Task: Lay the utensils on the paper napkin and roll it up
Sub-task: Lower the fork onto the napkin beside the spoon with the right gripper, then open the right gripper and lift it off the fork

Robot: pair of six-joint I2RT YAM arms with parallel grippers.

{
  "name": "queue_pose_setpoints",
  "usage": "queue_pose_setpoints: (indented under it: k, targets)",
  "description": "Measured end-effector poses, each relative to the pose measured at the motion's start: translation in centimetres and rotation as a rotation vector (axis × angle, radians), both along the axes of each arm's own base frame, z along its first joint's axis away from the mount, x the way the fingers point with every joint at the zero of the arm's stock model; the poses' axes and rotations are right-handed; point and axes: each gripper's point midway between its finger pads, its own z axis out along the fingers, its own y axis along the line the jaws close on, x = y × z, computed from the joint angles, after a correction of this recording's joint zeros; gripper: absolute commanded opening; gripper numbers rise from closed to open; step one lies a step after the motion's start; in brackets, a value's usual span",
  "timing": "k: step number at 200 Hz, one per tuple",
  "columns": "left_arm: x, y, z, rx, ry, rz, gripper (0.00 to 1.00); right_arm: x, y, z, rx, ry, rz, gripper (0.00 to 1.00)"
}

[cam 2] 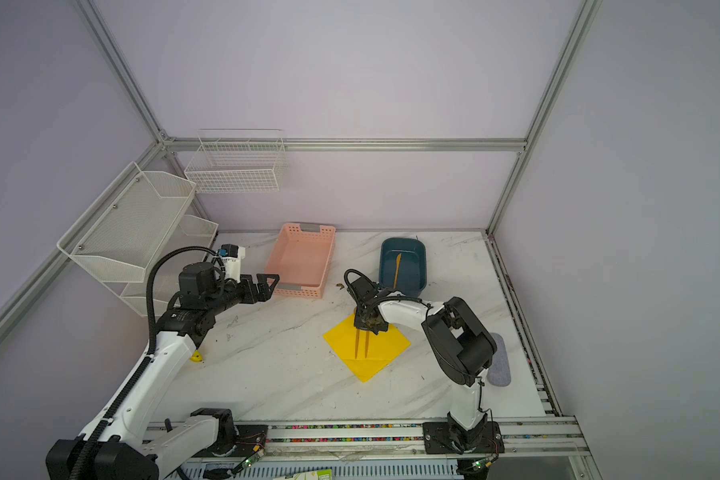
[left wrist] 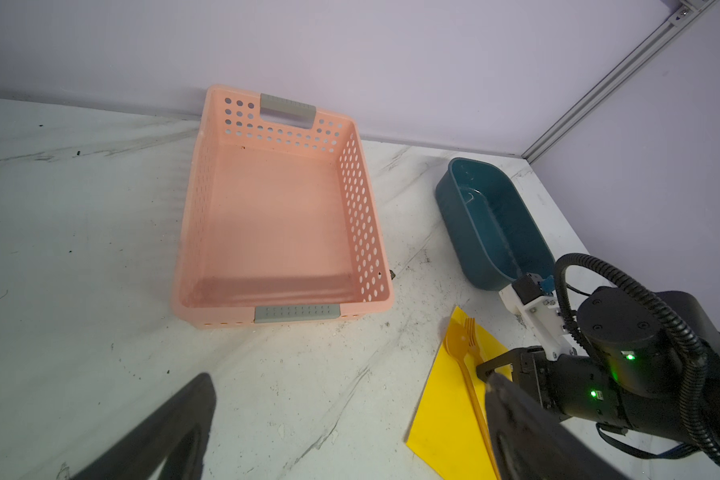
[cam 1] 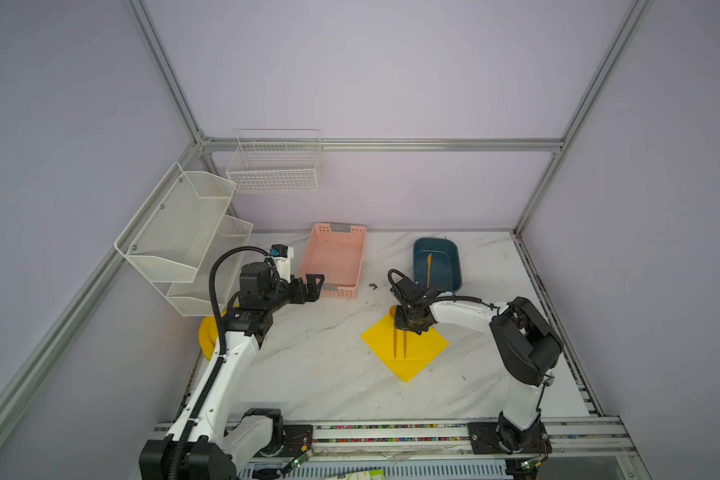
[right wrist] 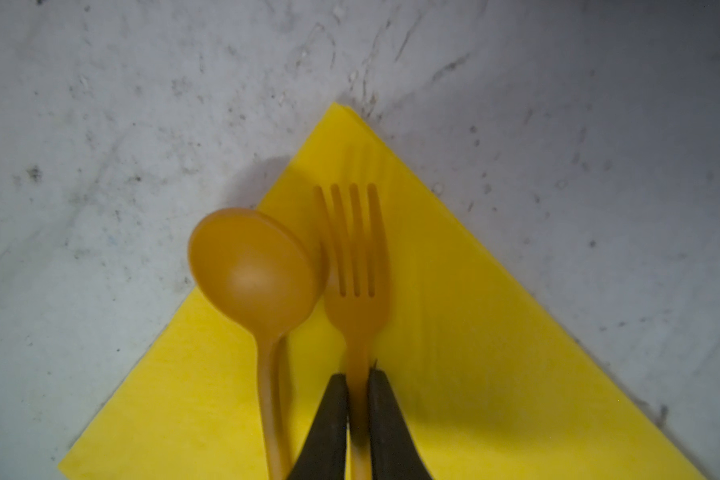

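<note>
The yellow paper napkin (cam 1: 416, 353) (cam 2: 381, 353) (right wrist: 454, 332) lies as a diamond on the marble table. Two utensils sit side by side on it, the spoon (right wrist: 252, 270) (cam 1: 395, 343) and the fork (right wrist: 356, 266) (cam 1: 405, 345). The spoon's bowl pokes past the napkin's far edge. My right gripper (right wrist: 357, 374) (cam 1: 408, 328) is shut on the fork's handle. The knife (cam 1: 428, 270) (cam 2: 397, 270) lies in the blue tub (cam 1: 447, 266). My left gripper (cam 1: 314, 286) (left wrist: 348, 380) hangs open and empty by the pink basket.
A pink perforated basket (cam 1: 335, 259) (left wrist: 275, 216) stands empty behind the middle, with the blue tub (left wrist: 495, 224) to its right. White mesh shelves (cam 1: 179, 232) hang on the left wall, and a wire basket on the back wall. A yellow object (cam 1: 206, 332) lies partly hidden behind the left arm.
</note>
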Motion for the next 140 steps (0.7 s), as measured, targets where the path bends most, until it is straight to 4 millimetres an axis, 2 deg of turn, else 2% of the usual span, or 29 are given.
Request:
queue_pose_setpoints:
  k: [51, 140]
  targets:
    - [-0.03, -0.07, 0.01, -0.003, 0.001, -0.004, 1.00, -0.21, 0.26, 0.00, -0.001, -0.001, 0.008, 0.15]
    - [-0.04, -0.12, 0.01, -0.007, 0.002, -0.005, 1.00, -0.31, 0.23, 0.10, -0.005, -0.002, 0.010, 0.21]
